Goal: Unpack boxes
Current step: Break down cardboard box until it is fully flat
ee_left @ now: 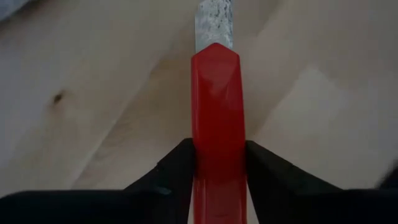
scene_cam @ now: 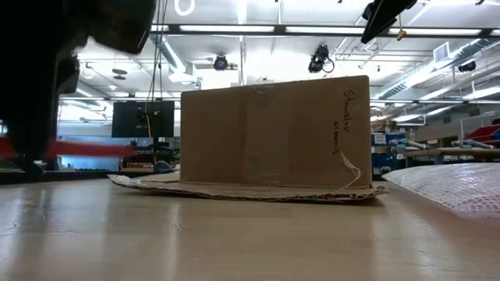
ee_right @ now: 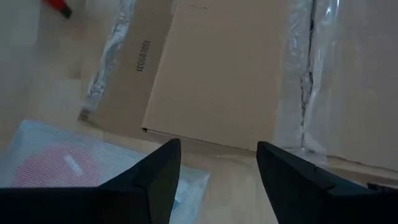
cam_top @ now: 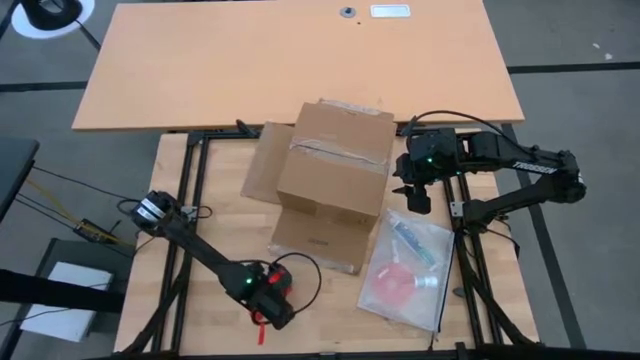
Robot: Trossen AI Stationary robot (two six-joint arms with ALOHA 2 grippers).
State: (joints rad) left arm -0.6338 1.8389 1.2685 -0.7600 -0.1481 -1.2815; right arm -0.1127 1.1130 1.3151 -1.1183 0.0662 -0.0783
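Left pincer [ee_left: 217, 180] grips red knife [ee_left: 216, 124], blade showing.

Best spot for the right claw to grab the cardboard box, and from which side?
Take a splayed flap edge, not the body. The cardboard box stands upside down, its taped panel on top and its flaps flat on the table, and looks far wider than the right claw. The near flap looks thin enough: approach low from the table's near edge.

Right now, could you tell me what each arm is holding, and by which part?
The left gripper clamps a red-handled cutter by its handle, blade pointing forward. The right gripper holds nothing, its jaws open above the carton.
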